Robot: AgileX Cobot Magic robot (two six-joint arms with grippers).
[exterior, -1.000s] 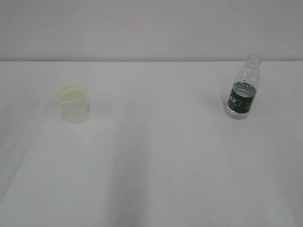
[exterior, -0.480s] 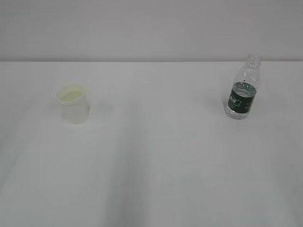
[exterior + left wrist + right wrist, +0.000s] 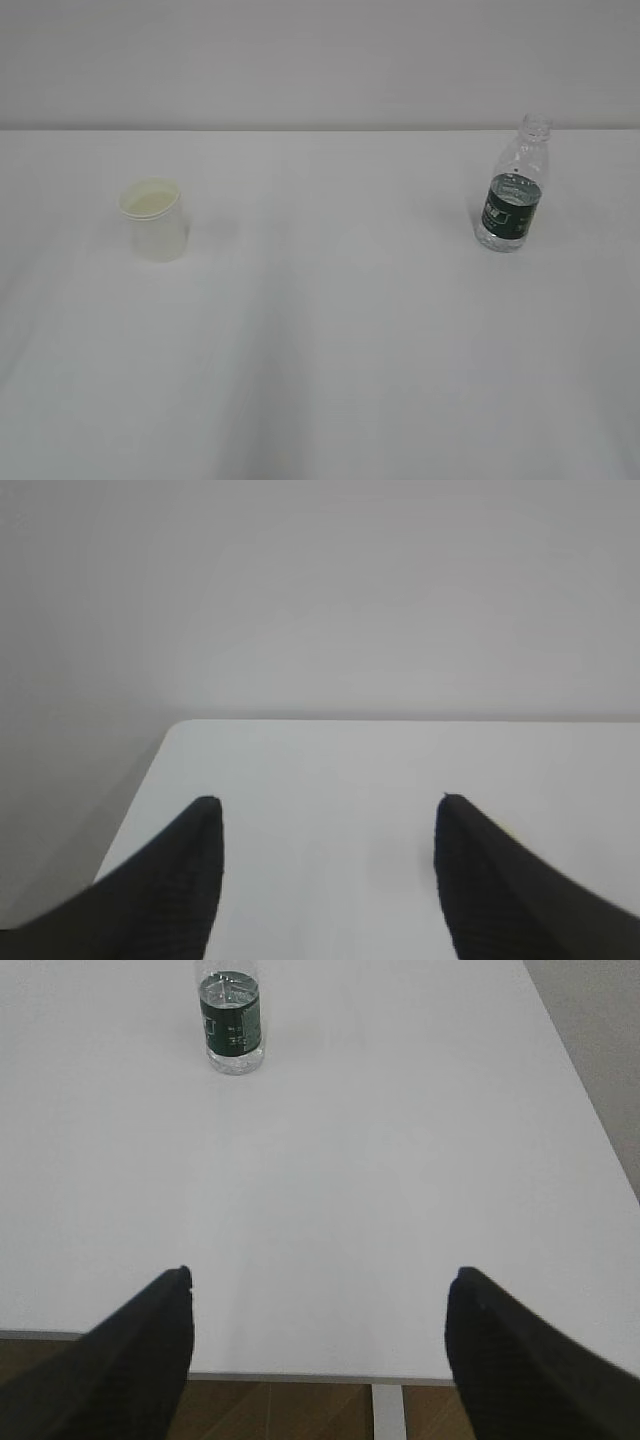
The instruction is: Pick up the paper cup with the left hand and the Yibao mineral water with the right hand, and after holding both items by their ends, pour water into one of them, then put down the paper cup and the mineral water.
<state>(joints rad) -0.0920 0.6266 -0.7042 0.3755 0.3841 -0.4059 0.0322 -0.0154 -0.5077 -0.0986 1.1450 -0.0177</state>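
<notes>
Your cup [image 3: 153,219], a small tapered white paper one, stands upright at the left of the smooth white worktop [image 3: 330,330], mouth up; your clear ribbed plastic bottle [image 3: 512,188] with its dark green band stands upright well apart at the right, neck up. Your left gripper [image 3: 325,815] and right gripper [image 3: 320,1285] both hang released, their black wedge fingers spread and holding nothing.

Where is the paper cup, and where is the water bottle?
paper cup [image 3: 155,225], exterior view, on its white side wall below the rim.
water bottle [image 3: 512,208], exterior view, on its dark green label.
water bottle [image 3: 231,1010], right wrist view, on its green label.
</notes>
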